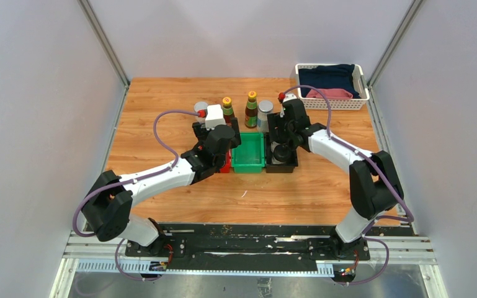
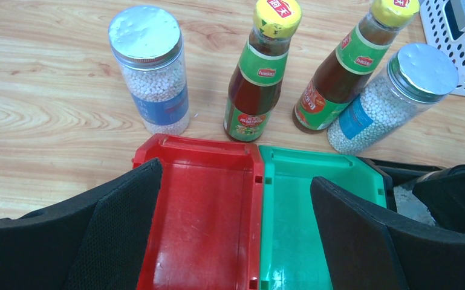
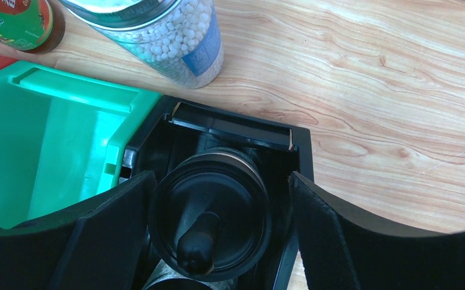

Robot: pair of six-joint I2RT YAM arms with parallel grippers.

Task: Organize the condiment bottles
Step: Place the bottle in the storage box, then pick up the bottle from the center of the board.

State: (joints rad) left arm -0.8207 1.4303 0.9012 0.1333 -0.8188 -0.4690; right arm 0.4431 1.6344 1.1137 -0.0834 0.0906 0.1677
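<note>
left gripper hangs over the seam between red bin and green bin, jaws released wide, nothing between its fingers

Four of the condiment bottles stand upright in a row on the wood table, just behind the bins. Left to right:
- silver-lidded jar, white beads inside, blue label, behind the red bin's back-left corner, apart from the rest
- brown bottle, yellow cap, red-green label, close behind where red and green bins meet
- second brown bottle, same cap and label, behind the green bin
- second silver-lidded jar, right up against the second brown bottle, touching or not cannot tell

Both red and green bins hold nothing in the parts that show. The three bins sit side by side, walls touching, with the black bin rightmost.

A black-capped bottle stands upright inside the black bin, domed cap facing up. Another rounded dark shape shows just nearer in the same bin, too cropped to name.

right gripper is low over the black bin, straddling that cap. Its jaws are let go, not clamping, with a clear gap on the cap's right side and the left finger just beside it.

At the far right corner of the table sits a white basket, well apart from the bins, holding a dark blue cloth and a pink cloth
</note>
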